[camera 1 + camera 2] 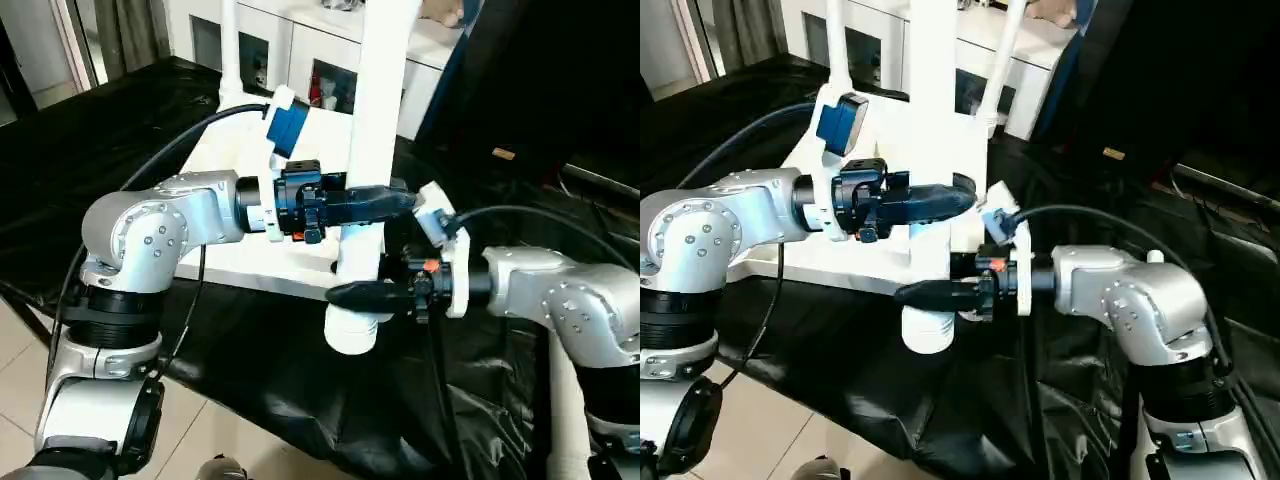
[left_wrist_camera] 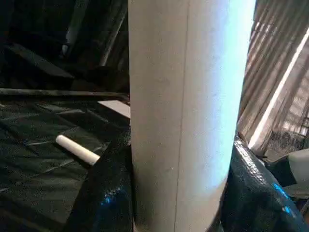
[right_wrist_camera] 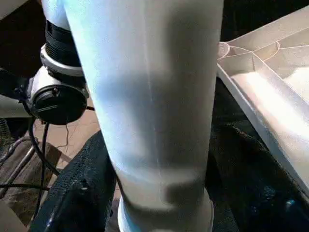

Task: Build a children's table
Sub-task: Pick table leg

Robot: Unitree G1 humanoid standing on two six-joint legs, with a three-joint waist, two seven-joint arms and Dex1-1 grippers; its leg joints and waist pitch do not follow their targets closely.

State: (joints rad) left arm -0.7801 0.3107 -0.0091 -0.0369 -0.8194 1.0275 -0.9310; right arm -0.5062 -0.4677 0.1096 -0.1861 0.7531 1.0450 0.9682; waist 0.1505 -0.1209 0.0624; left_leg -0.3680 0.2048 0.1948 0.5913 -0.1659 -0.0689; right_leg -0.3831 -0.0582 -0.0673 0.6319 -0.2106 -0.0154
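Gripping an upright white table leg [image 1: 375, 150], left gripper [image 1: 385, 203] above, right gripper [image 1: 365, 293] below, only the left jaws pinching it

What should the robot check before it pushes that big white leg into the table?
1. Left tool gripping the leg: ok.
2. Right tool gripping the leg lower down: not yet.
3. Leg upright: ok.
4. Leg's thick end over a corner socket: not ok, it hangs off the tabletop's near edge.
5. Tabletop ribbed side up: ok, ribs visible.
6. Spare leg out of the way on the black sheet: ok.
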